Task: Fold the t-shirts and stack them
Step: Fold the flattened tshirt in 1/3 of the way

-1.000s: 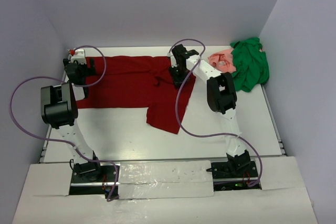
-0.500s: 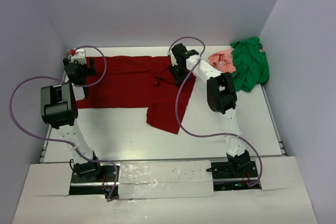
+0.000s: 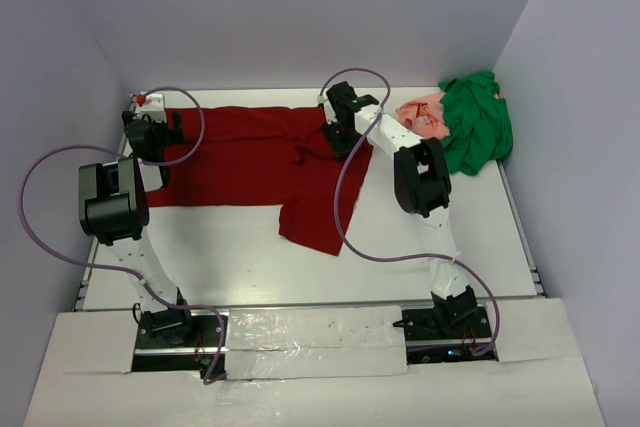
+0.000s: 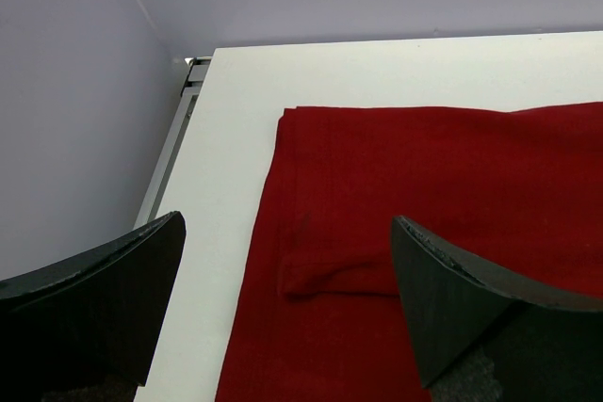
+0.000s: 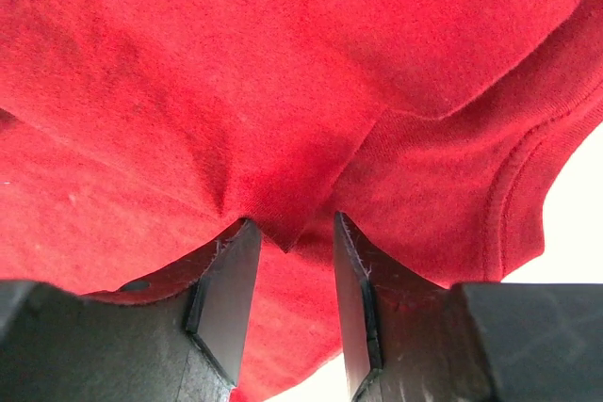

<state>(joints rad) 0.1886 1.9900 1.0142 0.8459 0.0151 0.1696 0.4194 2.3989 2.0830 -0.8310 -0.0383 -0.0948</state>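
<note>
The large maroon t-shirt [image 3: 250,162] lies spread over the far left and middle of the white table [image 3: 480,227], with one flap hanging toward the near side. My left gripper [image 3: 157,130] hovers over its left edge, jaws wide open and empty; in the left wrist view [image 4: 287,261] a folded bit of the hem end lies between them. My right gripper [image 3: 340,135] is on the shirt's right part. In the right wrist view [image 5: 294,233] its jaws stand slightly apart, with a pointed fold of maroon cloth [image 5: 283,63] dipping between them, not pinched. The salmon-pink t-shirt [image 3: 425,115] and the green t-shirt [image 3: 478,122] lie crumpled at the far right.
Lilac walls close in the table on the left, far and right sides. A metal rail [image 4: 174,129] runs along the table's left edge. Purple cables [image 3: 345,207] loop from both arms over the table.
My right gripper has moved a little toward the far side over the shirt. The left gripper and the shirts have hardly moved.
</note>
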